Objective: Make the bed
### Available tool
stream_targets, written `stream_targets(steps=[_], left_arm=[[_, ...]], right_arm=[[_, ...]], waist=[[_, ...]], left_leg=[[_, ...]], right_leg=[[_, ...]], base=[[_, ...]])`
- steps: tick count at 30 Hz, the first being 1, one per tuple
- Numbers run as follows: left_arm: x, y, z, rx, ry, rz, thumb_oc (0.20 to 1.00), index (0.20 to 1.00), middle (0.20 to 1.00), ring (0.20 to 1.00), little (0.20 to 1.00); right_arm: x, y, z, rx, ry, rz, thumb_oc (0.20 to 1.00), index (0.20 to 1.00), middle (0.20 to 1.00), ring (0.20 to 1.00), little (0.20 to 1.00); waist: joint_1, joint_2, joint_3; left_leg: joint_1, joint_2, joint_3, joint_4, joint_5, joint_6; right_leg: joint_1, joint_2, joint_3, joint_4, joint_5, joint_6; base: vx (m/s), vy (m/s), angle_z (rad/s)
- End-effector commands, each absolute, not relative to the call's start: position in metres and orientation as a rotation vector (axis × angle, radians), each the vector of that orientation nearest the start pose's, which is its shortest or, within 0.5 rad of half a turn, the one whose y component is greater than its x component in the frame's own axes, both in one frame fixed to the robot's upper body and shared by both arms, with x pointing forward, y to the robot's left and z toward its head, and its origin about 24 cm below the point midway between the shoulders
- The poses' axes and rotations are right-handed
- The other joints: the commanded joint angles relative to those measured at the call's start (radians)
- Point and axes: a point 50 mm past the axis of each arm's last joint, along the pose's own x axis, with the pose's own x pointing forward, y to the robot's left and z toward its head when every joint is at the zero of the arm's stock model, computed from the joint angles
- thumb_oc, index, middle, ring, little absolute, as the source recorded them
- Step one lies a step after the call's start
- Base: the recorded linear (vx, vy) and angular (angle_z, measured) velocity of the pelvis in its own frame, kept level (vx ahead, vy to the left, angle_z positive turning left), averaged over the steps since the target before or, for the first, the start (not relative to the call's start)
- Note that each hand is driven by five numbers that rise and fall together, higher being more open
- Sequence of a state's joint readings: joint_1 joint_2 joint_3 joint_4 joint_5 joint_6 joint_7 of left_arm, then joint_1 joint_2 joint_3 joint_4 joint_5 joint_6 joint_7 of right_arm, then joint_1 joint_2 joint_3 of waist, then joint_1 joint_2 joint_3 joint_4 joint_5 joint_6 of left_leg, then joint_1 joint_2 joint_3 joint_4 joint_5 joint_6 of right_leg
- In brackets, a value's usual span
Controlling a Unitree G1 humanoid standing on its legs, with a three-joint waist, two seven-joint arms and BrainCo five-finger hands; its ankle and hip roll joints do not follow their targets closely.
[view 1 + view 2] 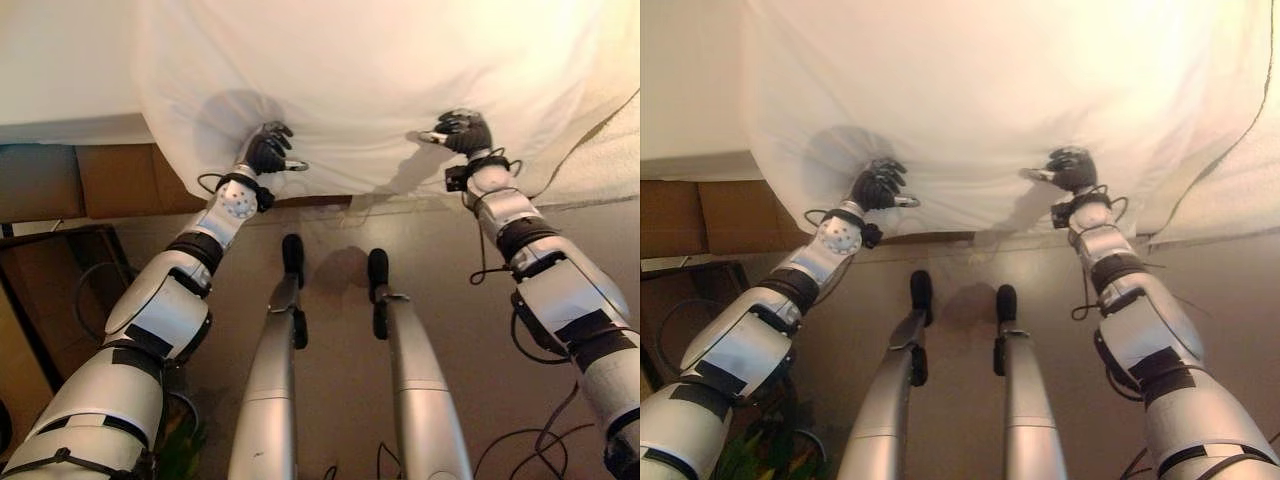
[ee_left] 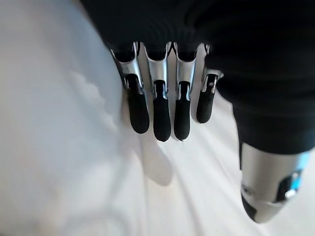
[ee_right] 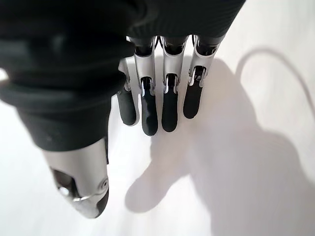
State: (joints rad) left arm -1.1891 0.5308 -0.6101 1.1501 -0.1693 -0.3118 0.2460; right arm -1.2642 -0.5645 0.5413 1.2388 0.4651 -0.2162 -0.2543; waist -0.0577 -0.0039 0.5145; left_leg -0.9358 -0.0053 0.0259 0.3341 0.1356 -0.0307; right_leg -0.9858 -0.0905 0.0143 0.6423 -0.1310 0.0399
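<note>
Left hand [image 1: 268, 150] and right hand [image 1: 462, 130] moving just above hanging white sheet [image 1: 380, 80], fingers extended, gripping nothing.

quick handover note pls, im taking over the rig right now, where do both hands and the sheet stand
Left hand: open, straight fingers just above the white sheet near its hanging edge.
Right hand: open, likewise above the sheet, further to the right.
Done: sheet is draped over the bed, its edge hanging down the near side.
Left: neither hand grips cloth yet; the edge hangs uneven and needs smoothing or pulling straight.
</note>
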Motion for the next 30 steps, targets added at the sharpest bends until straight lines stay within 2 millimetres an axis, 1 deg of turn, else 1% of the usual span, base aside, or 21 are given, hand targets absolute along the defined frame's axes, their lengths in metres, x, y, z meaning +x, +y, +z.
stream_targets(steps=[1,3,4,7,8,11,12,13,14,15,16,17,18,19,20,22,23,24,25,26,30], left_arm=[[0.405,0.262,0.235,0.602,-0.315,0.401,1.000,1.000,1.000,1.000,1.000],[0.399,0.278,0.231,0.593,-0.299,0.451,1.000,1.000,1.000,1.000,1.000],[0.395,0.288,0.224,0.603,-0.276,0.474,1.000,1.000,1.000,1.000,1.000],[0.387,0.303,0.206,0.606,-0.223,0.513,1.000,1.000,1.000,1.000,1.000],[0.383,0.309,0.196,0.595,-0.197,0.530,1.000,1.000,1.000,1.000,1.000],[0.369,0.323,0.156,0.538,-0.093,0.557,1.000,1.000,1.000,1.000,1.000],[0.363,0.327,0.141,0.490,-0.051,0.573,1.000,1.000,1.000,1.000,1.000],[0.359,0.328,0.128,0.489,-0.016,0.567,1.000,1.000,1.000,1.000,1.000],[0.353,0.330,0.113,0.474,0.024,0.568,1.000,1.000,1.000,1.000,1.000],[0.352,0.330,0.113,0.474,0.025,0.568,1.000,1.000,1.000,1.000,1.000],[0.338,0.326,0.075,0.438,0.124,0.553,1.000,1.000,1.000,1.000,1.000],[0.332,0.326,0.064,0.440,0.158,0.544,1.000,1.000,1.000,1.000,1.000],[0.326,0.319,0.046,0.455,0.201,0.503,1.000,1.000,1.000,1.000,1.000],[0.318,0.315,0.031,0.490,0.248,0.462,1.000,1.000,1.000,1.000,1.000],[0.318,0.315,0.031,0.490,0.248,0.462,1.000,1.000,1.000,1.000,1.000],[0.281,0.302,-0.025,0.514,0.429,0.365,1.000,1.000,1.000,1.000,1.000],[0.281,0.302,-0.025,0.514,0.430,0.365,1.000,1.000,1.000,1.000,1.000],[0.258,0.299,-0.050,0.438,0.516,0.379,1.000,1.000,1.000,1.000,1.000],[0.258,0.299,-0.050,0.438,0.517,0.379,1.000,1.000,1.000,1.000,1.000],[0.248,0.295,-0.060,0.400,0.547,0.379,1.000,1.000,1.000,1.000,1.000],[0.216,0.276,-0.092,0.364,0.661,0.303,1.000,1.000,1.000,1.000,1.000]], right_arm=[[0.403,-0.280,0.264,-0.462,-0.289,-0.495,1.000,1.000,1.000,1.000,1.000],[0.397,-0.297,0.256,-0.473,-0.257,-0.547,1.000,1.000,1.000,1.000,1.000],[0.392,-0.308,0.248,-0.474,-0.227,-0.579,1.000,1.000,1.000,1.000,1.000],[0.381,-0.331,0.226,-0.439,-0.155,-0.649,1.000,1.000,1.000,1.000,1.000],[0.376,-0.338,0.212,-0.424,-0.118,-0.669,1.000,1.000,1.000,1.000,1.000],[0.362,-0.353,0.173,-0.404,-0.012,-0.694,1.000,1.000,1.000,1.000,1.000],[0.358,-0.354,0.157,-0.384,0.025,-0.693,1.000,1.000,1.000,1.000,1.000],[0.354,-0.357,0.149,-0.371,0.046,-0.700,1.000,1.000,1.000,1.000,1.000],[0.349,-0.358,0.133,-0.355,0.083,-0.700,1.000,1.000,1.000,1.000,1.000],[0.349,-0.358,0.133,-0.355,0.083,-0.700,1.000,1.000,1.000,1.000,1.000],[0.336,-0.353,0.093,-0.303,0.173,-0.690,1.000,1.000,1.000,1.000,1.000],[0.330,-0.349,0.077,-0.292,0.212,-0.677,1.000,1.000,1.000,1.000,1.000],[0.324,-0.345,0.060,-0.294,0.256,-0.655,1.000,1.000,1.000,1.000,1.000],[0.317,-0.343,0.046,-0.287,0.291,-0.643,1.000,1.000,1.000,1.000,1.000],[0.317,-0.343,0.046,-0.287,0.291,-0.643,1.000,1.000,1.000,1.000,1.000],[0.292,-0.325,-0.002,-0.208,0.393,-0.591,1.000,1.000,1.000,1.000,1.000],[0.291,-0.325,-0.002,-0.208,0.394,-0.591,1.000,1.000,1.000,1.000,1.000],[0.281,-0.312,-0.022,-0.143,0.426,-0.564,1.000,1.000,1.000,1.000,1.000],[0.280,-0.311,-0.023,-0.143,0.427,-0.564,1.000,1.000,1.000,1.000,1.000],[0.272,-0.308,-0.033,-0.140,0.458,-0.545,1.000,1.000,1.000,1.000,1.000],[0.242,-0.294,-0.066,-0.114,0.561,-0.507,1.000,1.000,1.000,1.000,1.000]], waist=[[0.013,0.001,0.005],[0.011,0.002,0.001],[0.011,0.001,-0.002],[0.011,-0.002,-0.012],[0.012,-0.001,-0.018],[0.017,-0.004,-0.038],[0.019,-0.007,-0.051],[0.021,-0.006,-0.058],[0.024,-0.006,-0.067],[0.024,-0.006,-0.065],[0.029,-0.006,-0.097],[0.032,-0.006,-0.113],[0.034,-0.006,-0.127],[0.037,-0.006,-0.141],[0.037,-0.006,-0.140],[0.048,-0.005,-0.211],[0.048,-0.005,-0.211],[0.050,-0.009,-0.241],[0.050,-0.009,-0.241],[0.052,-0.011,-0.253],[0.052,-0.012,-0.305]], left_leg=[[0.086,-0.039,0.043,0.127,-0.194,-0.008],[0.110,-0.040,0.043,0.092,-0.178,-0.011],[0.133,-0.041,0.040,0.066,-0.169,-0.014],[0.181,-0.045,0.033,0.026,-0.155,-0.016],[0.204,-0.047,0.030,0.011,-0.150,-0.016],[0.297,-0.051,0.019,-0.053,-0.134,-0.015],[0.324,-0.049,0.018,-0.072,-0.130,-0.018],[0.353,-0.050,0.017,-0.090,-0.126,-0.017],[0.389,-0.050,0.015,-0.116,-0.121,-0.017],[0.393,-0.050,0.015,-0.118,-0.120,-0.017],[0.476,-0.049,0.007,-0.183,-0.103,-0.016],[0.505,-0.048,0.003,-0.205,-0.100,-0.014],[0.538,-0.046,0.000,-0.229,-0.091,-0.015],[0.569,-0.045,-0.006,-0.251,-0.087,-0.012],[0.570,-0.045,-0.007,-0.251,-0.087,-0.012],[0.661,-0.030,-0.016,-0.335,-0.060,-0.011],[0.663,-0.030,-0.016,-0.337,-0.059,-0.011],[0.695,-0.024,-0.019,-0.365,-0.052,-0.011],[0.697,-0.024,-0.019,-0.367,-0.052,-0.011],[0.712,-0.020,-0.016,-0.378,-0.048,-0.011],[0.768,-0.018,-0.022,-0.387,-0.057,-0.007]], right_leg=[[0.125,-0.012,-0.004,-0.209,0.131,0.069],[0.147,-0.013,-0.011,-0.236,0.139,0.071],[0.170,-0.012,-0.015,-0.261,0.146,0.072],[0.222,-0.012,-0.025,-0.303,0.156,0.075],[0.246,-0.010,-0.027,-0.316,0.161,0.077],[0.341,-0.010,-0.034,-0.376,0.175,0.080],[0.372,-0.012,-0.037,-0.395,0.180,0.081],[0.402,-0.014,-0.041,-0.416,0.185,0.083],[0.440,-0.014,-0.045,-0.442,0.189,0.084],[0.444,-0.014,-0.045,-0.444,0.189,0.084],[0.518,-0.014,-0.051,-0.484,0.203,0.088],[0.549,-0.014,-0.051,-0.505,0.205,0.088],[0.583,-0.014,-0.052,-0.526,0.210,0.090],[0.615,-0.014,-0.053,-0.547,0.216,0.091],[0.615,-0.014,-0.053,-0.547,0.216,0.091],[0.700,-0.016,-0.051,-0.633,0.241,0.096],[0.703,-0.016,-0.051,-0.635,0.242,0.096],[0.731,-0.011,-0.045,-0.666,0.250,0.096],[0.733,-0.010,-0.045,-0.667,0.250,0.096],[0.749,-0.009,-0.045,-0.677,0.250,0.095],[0.812,-0.010,-0.046,-0.703,0.250,0.096]], base=[[0.00,0.000,0.00],[0.04,-0.033,0.00],[0.04,-0.038,0.02],[0.04,-0.038,0.04],[0.06,-0.035,0.05],[0.07,-0.052,0.03],[0.09,-0.055,0.01],[0.09,-0.054,0.02],[0.06,-0.030,0.03],[0.13,-0.055,0.06],[0.14,-0.053,0.04],[0.18,-0.074,0.03],[0.12,-0.056,0.05],[0.08,-0.040,0.08],[0.10,-0.050,0.14],[0.12,-0.051,0.00],[0.08,-0.046,-0.04],[0.03,-0.025,0.02],[0.04,-0.034,0.04],[0.00,0.000,0.00],[0.06,0.003,0.04]])
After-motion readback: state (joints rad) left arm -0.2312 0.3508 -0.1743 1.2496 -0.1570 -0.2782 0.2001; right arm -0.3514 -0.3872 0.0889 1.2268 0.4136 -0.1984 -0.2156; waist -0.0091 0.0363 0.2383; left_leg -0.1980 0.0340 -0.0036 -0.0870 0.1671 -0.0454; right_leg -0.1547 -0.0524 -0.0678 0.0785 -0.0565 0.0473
